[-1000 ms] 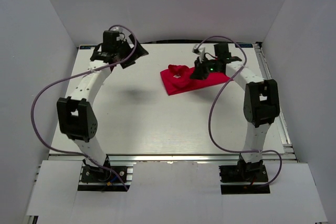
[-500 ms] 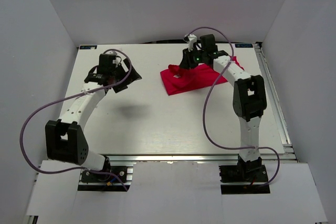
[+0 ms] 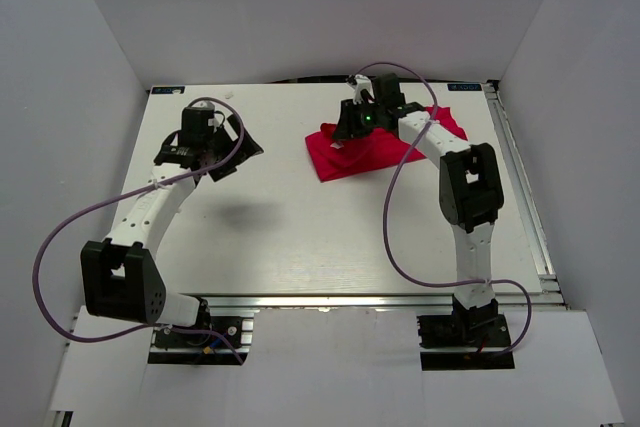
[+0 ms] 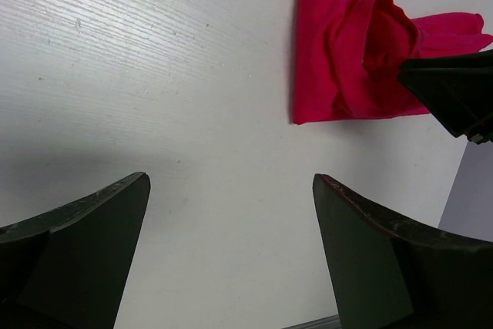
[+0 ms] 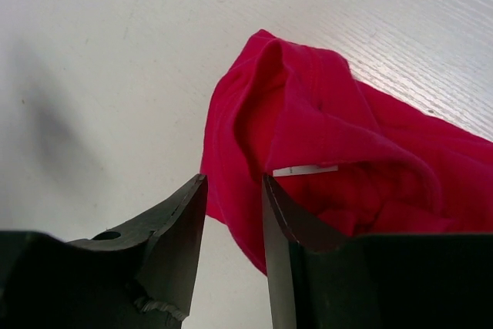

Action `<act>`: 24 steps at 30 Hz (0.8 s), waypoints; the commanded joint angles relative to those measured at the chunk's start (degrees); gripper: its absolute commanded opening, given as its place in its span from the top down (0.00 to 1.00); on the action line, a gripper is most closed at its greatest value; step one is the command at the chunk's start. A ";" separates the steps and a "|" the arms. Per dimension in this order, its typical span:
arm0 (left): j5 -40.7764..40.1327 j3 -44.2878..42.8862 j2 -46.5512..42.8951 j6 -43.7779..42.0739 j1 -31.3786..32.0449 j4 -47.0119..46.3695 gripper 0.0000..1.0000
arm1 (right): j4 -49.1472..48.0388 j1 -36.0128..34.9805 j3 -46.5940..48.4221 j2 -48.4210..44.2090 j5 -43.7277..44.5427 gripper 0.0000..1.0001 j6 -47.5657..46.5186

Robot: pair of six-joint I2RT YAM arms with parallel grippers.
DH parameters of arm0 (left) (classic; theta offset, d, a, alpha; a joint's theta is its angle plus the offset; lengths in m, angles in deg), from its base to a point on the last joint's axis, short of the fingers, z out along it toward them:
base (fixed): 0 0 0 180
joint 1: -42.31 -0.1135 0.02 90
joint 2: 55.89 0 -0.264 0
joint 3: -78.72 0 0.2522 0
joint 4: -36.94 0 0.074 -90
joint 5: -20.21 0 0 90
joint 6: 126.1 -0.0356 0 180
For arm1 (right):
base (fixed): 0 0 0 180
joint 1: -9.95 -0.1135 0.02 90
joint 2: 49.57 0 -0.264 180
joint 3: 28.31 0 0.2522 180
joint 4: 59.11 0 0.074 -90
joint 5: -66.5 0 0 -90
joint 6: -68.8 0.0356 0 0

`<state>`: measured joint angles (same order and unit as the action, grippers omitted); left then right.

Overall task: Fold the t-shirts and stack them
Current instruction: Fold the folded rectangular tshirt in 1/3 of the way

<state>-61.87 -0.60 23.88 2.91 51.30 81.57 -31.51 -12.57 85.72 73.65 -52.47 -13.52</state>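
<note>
Here, a white tag [image 5: 306,169] sits inside the red t-shirt [image 5: 331,105], unreadable

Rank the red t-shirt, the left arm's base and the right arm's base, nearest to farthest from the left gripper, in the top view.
From the left gripper:
1. red t-shirt, far side, right.
2. left arm's base, near edge, left.
3. right arm's base, near edge, right.

The red t-shirt [image 3: 375,154] lies bunched at the far right of the table [image 3: 300,227], and the right gripper [image 5: 233,190] hangs over its left end with the arm [image 3: 468,187] across it, so that way is blocked. From the left gripper [image 4: 231,182] to the t-shirt the table is bare. The walls [image 3: 80,37] close three sides
</note>
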 commanded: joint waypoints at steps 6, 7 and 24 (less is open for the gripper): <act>-0.19 1.05 -2.95 1.07 -0.29 0.15 0.02 | -1.01 -0.50 2.83 2.11 7.08 0.59 3.39; -0.19 1.14 -2.86 1.16 -0.29 0.15 0.02 | -1.19 -0.59 2.57 2.11 7.35 0.59 3.30; 1.74 1.40 -2.07 2.39 -0.29 -0.81 0.02 | -8.57 -1.12 3.53 4.40 12.97 0.69 5.24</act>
<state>-61.28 0.01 23.82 4.74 51.30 81.55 -36.08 -13.43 87.05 77.80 -42.33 -9.41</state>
